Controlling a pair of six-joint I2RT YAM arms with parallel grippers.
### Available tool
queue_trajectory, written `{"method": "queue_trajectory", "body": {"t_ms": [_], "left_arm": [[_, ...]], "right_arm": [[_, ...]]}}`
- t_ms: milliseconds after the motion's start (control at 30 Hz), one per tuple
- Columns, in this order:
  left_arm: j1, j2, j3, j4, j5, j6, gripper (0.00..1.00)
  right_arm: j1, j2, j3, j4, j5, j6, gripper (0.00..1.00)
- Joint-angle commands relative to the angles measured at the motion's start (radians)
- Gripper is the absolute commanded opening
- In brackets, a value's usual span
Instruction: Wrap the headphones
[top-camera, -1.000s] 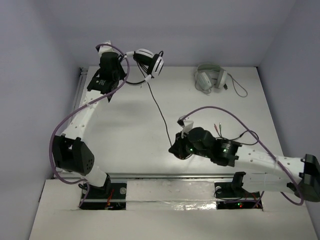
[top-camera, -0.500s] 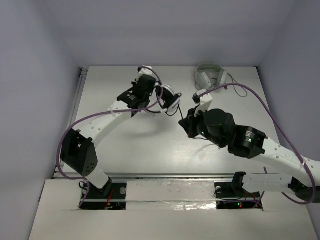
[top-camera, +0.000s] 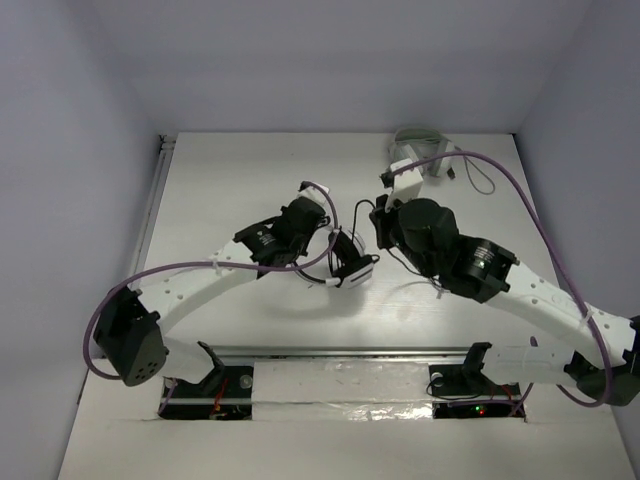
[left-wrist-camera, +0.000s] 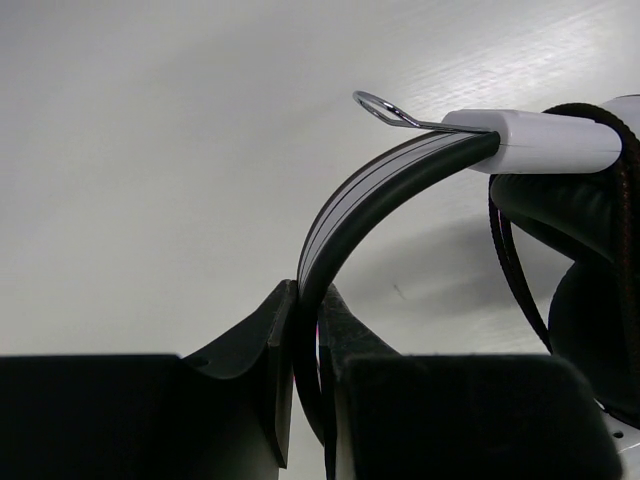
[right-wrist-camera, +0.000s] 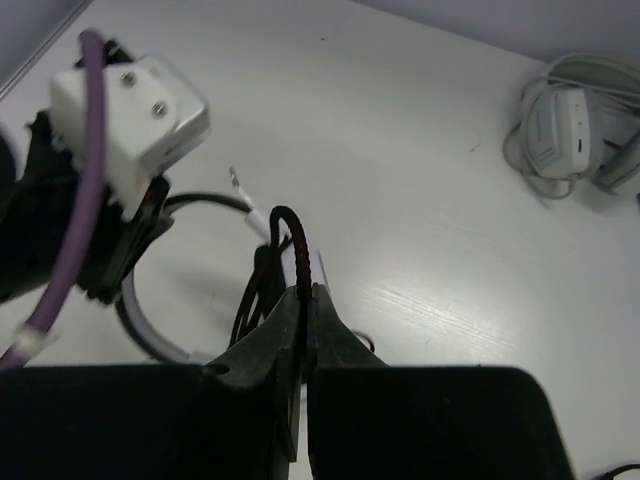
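The headphones (top-camera: 349, 268) have a thin black headband (left-wrist-camera: 372, 193), a white slider (left-wrist-camera: 540, 141) and white-and-black ear cups; they hang at the table's middle. My left gripper (top-camera: 327, 243) is shut on the headband, which stands edge-on between its jaws in the left wrist view (left-wrist-camera: 308, 305). My right gripper (top-camera: 379, 222) is just right of the headphones and is shut on the thin black cable (right-wrist-camera: 298, 243), which arches above its tips (right-wrist-camera: 305, 292). Several cable strands (right-wrist-camera: 252, 290) hang by the ear cups.
All-pale-grey headphones (right-wrist-camera: 573, 122) with a grey cable lie at the back right of the table (top-camera: 240, 180), partly hidden behind my right wrist in the top view (top-camera: 425, 140). My left wrist's white camera block (right-wrist-camera: 132, 108) and purple lead are close to my right gripper.
My left gripper has carried the headphones from the back left to the table's middle. My right gripper has moved from the front centre up beside them, and the long stretched cable is now gathered short.
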Motion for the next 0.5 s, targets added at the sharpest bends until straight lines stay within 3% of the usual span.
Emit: {"method": "queue_trajectory", "body": {"t_ms": [0,233,467], "left_arm": [[-0.051,-0.090,-0.011,0.047,0.084,0.007,0.00],[-0.071,-0.220,-0.057,0.108,0.305,0.042,0.00],[-0.061,-0.279,0.045,0.114,0.418,0.036,0.00]], "right_arm": [[-0.080,0.011,0.033,0.128,-0.032,-0.049,0.00],[-0.206,0.090,-0.012,0.206,-0.103,-0.037,0.00],[-0.238,0.068,-0.130,0.269,-0.146,0.041,0.00]]}}
